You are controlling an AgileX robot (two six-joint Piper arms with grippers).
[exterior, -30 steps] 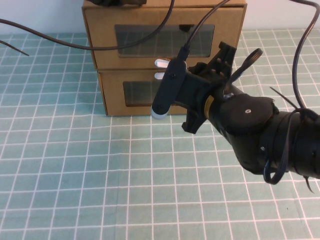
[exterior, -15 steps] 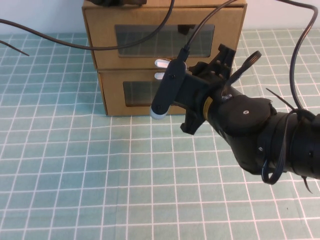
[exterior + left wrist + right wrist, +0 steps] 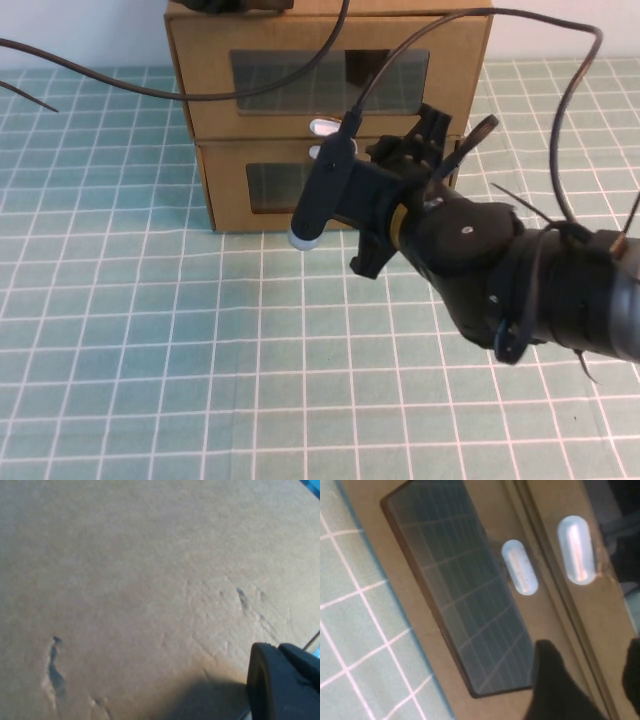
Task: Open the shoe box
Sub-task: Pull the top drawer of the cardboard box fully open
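Seemingly, left pincer (image 3: 235,6) tops box (image 3: 200,60), right pincer (image 3: 590,677) fronts.

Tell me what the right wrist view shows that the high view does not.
Only the right wrist view: the right gripper open, close in front of the lower window. Only the high view: the upper box whole, the left gripper above the upper box. Both: the two pull tabs, the grid mat, the lower box.
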